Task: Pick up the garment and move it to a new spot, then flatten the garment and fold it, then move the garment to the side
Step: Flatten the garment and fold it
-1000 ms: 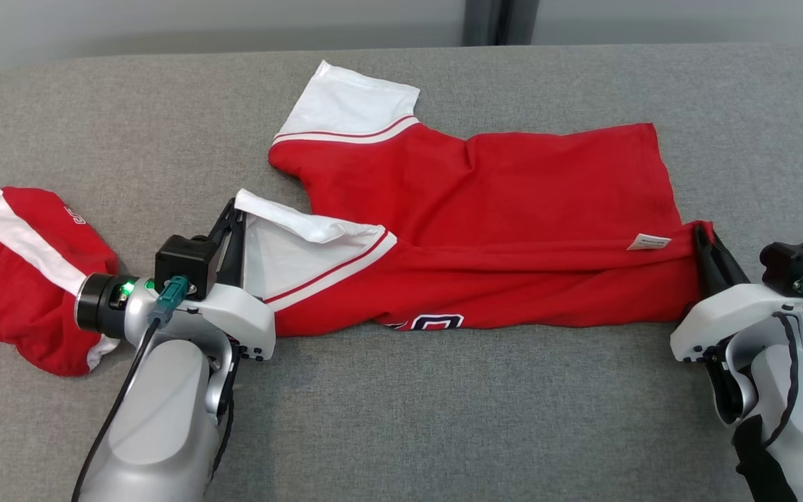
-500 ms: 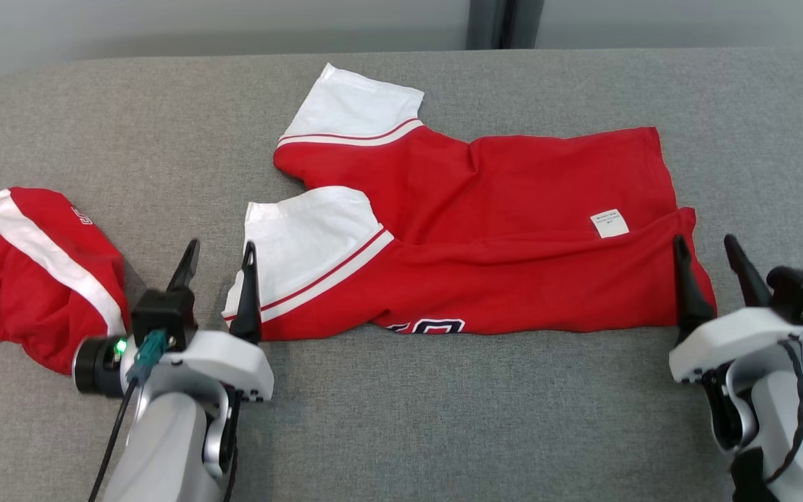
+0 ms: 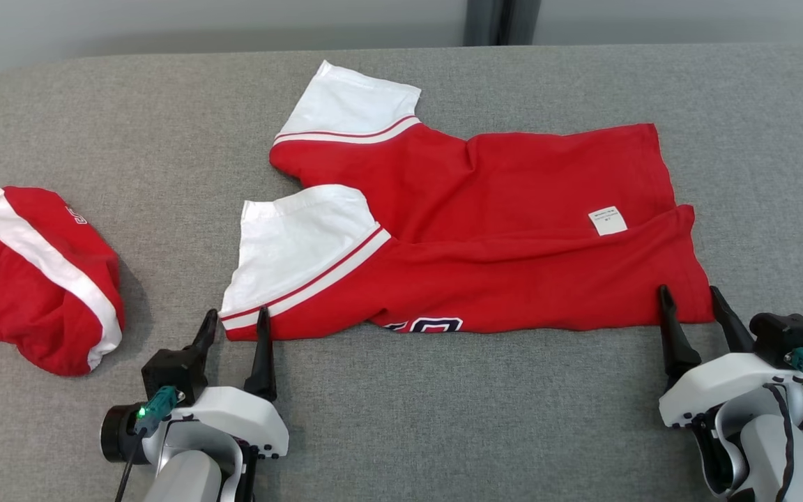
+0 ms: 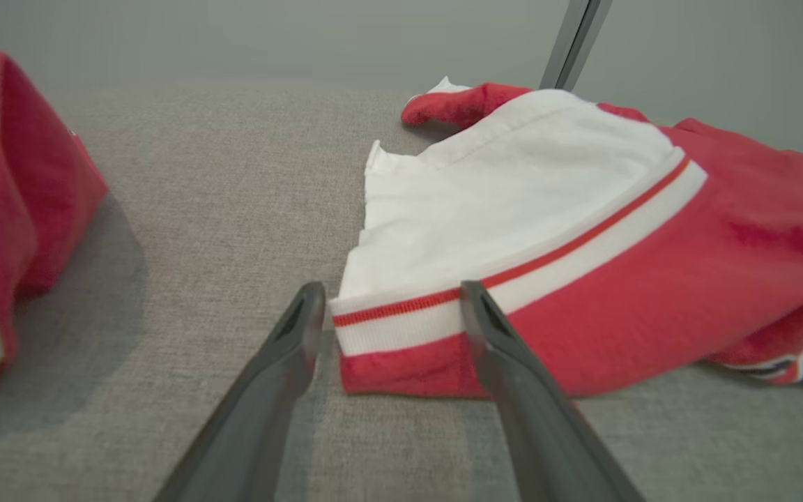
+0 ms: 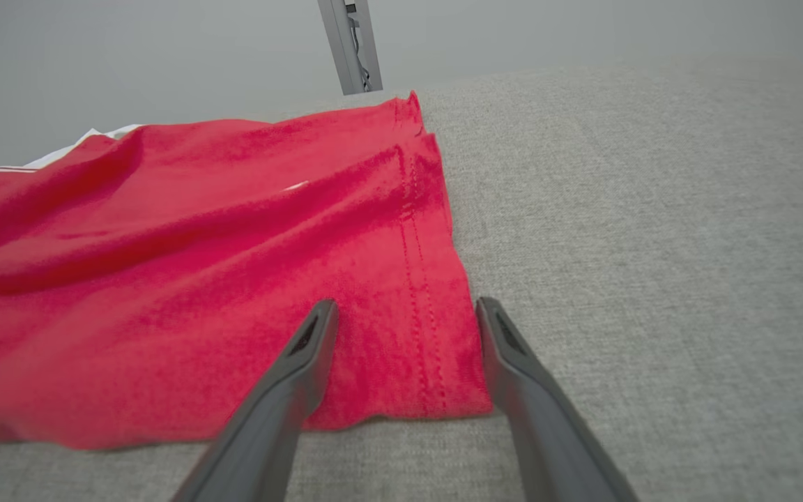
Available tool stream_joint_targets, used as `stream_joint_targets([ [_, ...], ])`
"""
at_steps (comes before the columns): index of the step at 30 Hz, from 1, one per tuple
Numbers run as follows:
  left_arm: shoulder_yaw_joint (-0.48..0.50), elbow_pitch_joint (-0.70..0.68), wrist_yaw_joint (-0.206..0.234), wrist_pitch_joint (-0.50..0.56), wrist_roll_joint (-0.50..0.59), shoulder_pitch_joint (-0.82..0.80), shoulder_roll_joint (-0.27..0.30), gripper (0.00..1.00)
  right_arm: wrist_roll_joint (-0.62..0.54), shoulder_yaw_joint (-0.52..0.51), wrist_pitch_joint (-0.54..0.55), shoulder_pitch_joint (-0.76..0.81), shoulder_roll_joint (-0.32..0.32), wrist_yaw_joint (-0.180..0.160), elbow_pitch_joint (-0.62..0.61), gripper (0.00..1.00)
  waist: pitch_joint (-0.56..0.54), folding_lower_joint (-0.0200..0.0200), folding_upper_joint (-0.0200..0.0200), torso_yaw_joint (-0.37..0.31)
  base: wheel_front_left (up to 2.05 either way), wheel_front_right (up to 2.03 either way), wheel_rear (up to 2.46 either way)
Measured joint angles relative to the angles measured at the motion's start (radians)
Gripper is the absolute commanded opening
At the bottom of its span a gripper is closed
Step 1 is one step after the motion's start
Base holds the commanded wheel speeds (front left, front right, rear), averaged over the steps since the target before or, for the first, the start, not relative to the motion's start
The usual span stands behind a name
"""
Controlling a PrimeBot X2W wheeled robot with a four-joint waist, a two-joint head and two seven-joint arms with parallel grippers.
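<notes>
Head view, red garment (image 3: 513, 209) folded lengthwise mid grey surface (image 3: 443, 418), second red garment (image 3: 32, 293) at far left, left gripper (image 3: 238, 312) and right gripper (image 3: 689, 288) both spread, empty, left wrist view, fingers (image 4: 269, 376) either side of white sleeve (image 4: 485, 202) corner, right wrist view, fingers either side of hem (image 5: 419, 279) corner

Bright, even, diffuse light from above; no glare. Head view sharp throughout. Bunched red garment (image 3: 32, 279) at 9 o'clock casts soft shadow toward 3 o'clock on desk (image 3: 401, 418). Wrist views: fingers (image 4: 262, 397) blurred at 6 o'clock, far background hazy.
</notes>
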Motion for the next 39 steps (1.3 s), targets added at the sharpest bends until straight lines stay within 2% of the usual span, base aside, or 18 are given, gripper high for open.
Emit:
stream_joint_targets([
  [11, -0.018, 0.07, 0.019, -0.001, -0.052, -0.007, 0.0, 1.0, -0.003, -0.001, 0.0, -0.014, -0.002, 0.0, 0.032, 1.0, 0.018, 0.0, 0.0, -0.002, 0.0, 0.0, 0.0],
  [12, -0.021, 0.074, 0.017, -0.001, -0.054, -0.009, 0.0, 0.87, -0.004, -0.002, -0.001, -0.015, -0.002, 0.0, 0.038, 1.0, 0.02, 0.0, 0.0, -0.001, 0.0, 0.0, 0.0],
  [13, -0.025, 0.078, 0.012, -0.002, -0.055, -0.012, 0.001, 0.46, -0.006, -0.002, -0.002, -0.017, -0.003, 0.0, 0.044, 1.0, 0.021, 0.0, 0.0, -0.001, 0.0, 0.0, 0.0],
  [14, -0.025, 0.078, 0.012, -0.002, -0.055, -0.012, 0.001, 0.0, -0.006, -0.002, -0.002, -0.017, -0.003, 0.0, 0.044, 1.0, 0.021, 0.0, 0.0, -0.001, 0.0, 0.0, 0.0],
  [21, -0.046, 0.087, -0.025, -0.003, -0.078, -0.029, 0.001, 0.0, -0.011, -0.005, -0.008, -0.029, -0.003, 0.0, 0.075, 1.0, 0.036, 0.0, 0.0, 0.002, 0.0, 0.0, 0.0],
  [22, -0.048, 0.086, -0.026, -0.003, -0.077, -0.03, 0.001, 0.0, -0.012, -0.002, -0.009, -0.034, -0.004, 0.0, 0.082, 0.63, 0.038, 0.0, 0.0, 0.003, 0.0, 0.0, 0.0],
  [24, -0.049, 0.085, -0.035, -0.003, -0.077, -0.032, 0.001, 0.0, -0.012, 0.0, -0.01, -0.04, -0.004, 0.0, 0.092, 0.0, 0.042, 0.0, 0.0, 0.005, 0.0, 0.0, 0.0],
  [31, -0.018, 0.048, -0.045, 0.0, -0.061, -0.023, -0.001, 0.0, 0.018, -0.006, -0.007, -0.045, -0.006, 0.001, 0.102, 0.0, 0.022, 0.0, 0.0, 0.009, 0.0, 0.0, 0.0],
  [39, 0.039, 0.043, -0.07, 0.0, -0.009, 0.052, -0.002, 0.0, 0.021, -0.024, -0.001, 0.007, -0.01, 0.001, 0.103, 0.0, -0.062, 0.0, 0.0, 0.007, 0.0, 0.0, 0.0],
])
